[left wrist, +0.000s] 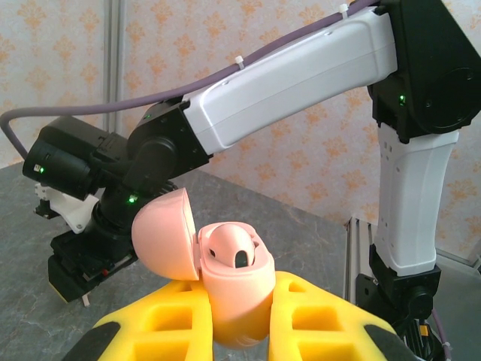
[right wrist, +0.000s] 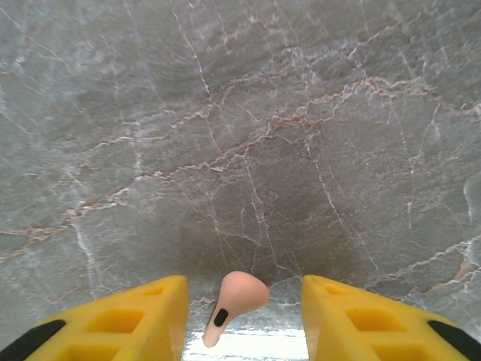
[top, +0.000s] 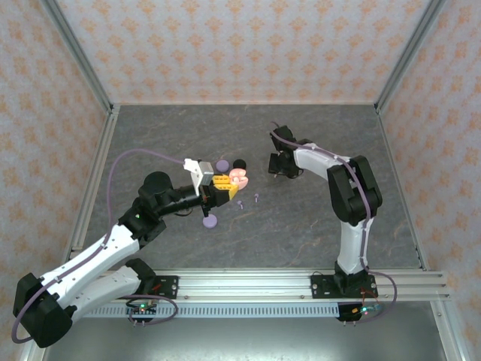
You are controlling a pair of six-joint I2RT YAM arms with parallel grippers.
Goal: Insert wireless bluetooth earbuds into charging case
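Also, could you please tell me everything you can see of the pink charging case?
The pink charging case is a small, rounded shell of smooth, glossy-looking plastic. Its domed lid is hinged open, tipped to the left in the left wrist view, baring a pink earbud with a dark spot, seated in the case. Its body stands upright, clamped between the yellow fingers of the left gripper.

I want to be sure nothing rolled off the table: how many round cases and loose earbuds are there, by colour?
Pink case: 1
Lavender cases: 2
Black case: 1
Lavender earbuds: 2
Pink earbud: 1
Total: 7
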